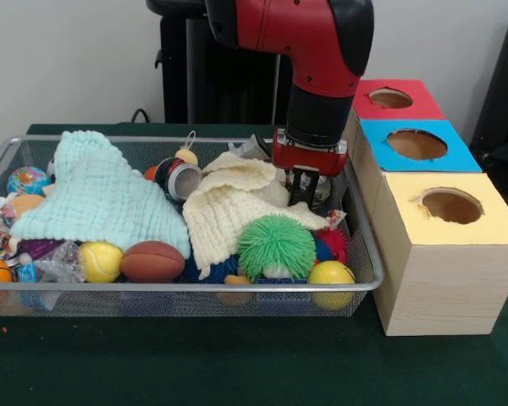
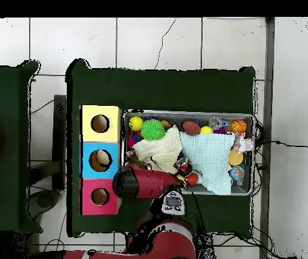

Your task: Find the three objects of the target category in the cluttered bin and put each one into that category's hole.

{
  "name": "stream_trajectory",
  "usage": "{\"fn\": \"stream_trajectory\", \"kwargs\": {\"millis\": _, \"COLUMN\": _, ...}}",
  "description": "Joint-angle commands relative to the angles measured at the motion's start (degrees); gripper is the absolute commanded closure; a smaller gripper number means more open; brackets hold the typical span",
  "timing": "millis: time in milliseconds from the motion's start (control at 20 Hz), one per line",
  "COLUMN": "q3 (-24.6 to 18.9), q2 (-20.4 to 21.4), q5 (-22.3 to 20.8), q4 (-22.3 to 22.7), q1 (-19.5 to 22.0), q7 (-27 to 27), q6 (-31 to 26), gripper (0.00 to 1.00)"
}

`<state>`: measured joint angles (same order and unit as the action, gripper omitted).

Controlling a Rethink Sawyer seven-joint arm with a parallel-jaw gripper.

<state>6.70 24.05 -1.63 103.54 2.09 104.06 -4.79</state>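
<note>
Front view: end effector [image 1: 303, 188], fingers close together and apparently empty, low in the wire bin [image 1: 362, 254] behind the cream cloth [image 1: 229, 207], search step in hand; balls lie along the front, so next comes a clean grasp, then a box hole [image 1: 450, 205].

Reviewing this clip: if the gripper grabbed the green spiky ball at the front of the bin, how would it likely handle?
The green spiky ball looks soft: its thin spines would probably flex under the gripper, so the grip may feel squashy. It appears light. Resting against the cream cloth and wedged among other toys, it seems unlikely to roll far if nudged.
</note>
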Motion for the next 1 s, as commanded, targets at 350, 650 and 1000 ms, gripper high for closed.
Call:
{"fn": "stream_trajectory", "kwargs": {"millis": 350, "q3": -4.8, "q2": -6.4, "q5": 3.1, "q4": -4.0, "q1": 0.7, "q7": 8.9, "q6": -2.7, "gripper": 1.0}}
{"fn": "stream_trajectory", "kwargs": {"millis": 650, "q3": -5.9, "q2": 3.9, "q5": 1.6, "q4": 0.4, "q1": 4.2, "q7": 5.4, "q6": -11.4, "gripper": 1.0}}
{"fn": "stream_trajectory", "kwargs": {"millis": 1000, "q3": -7.0, "q2": 13.1, "q5": -4.3, "q4": 1.8, "q1": 13.0, "q7": -5.3, "q6": -20.3, "gripper": 1.0}}
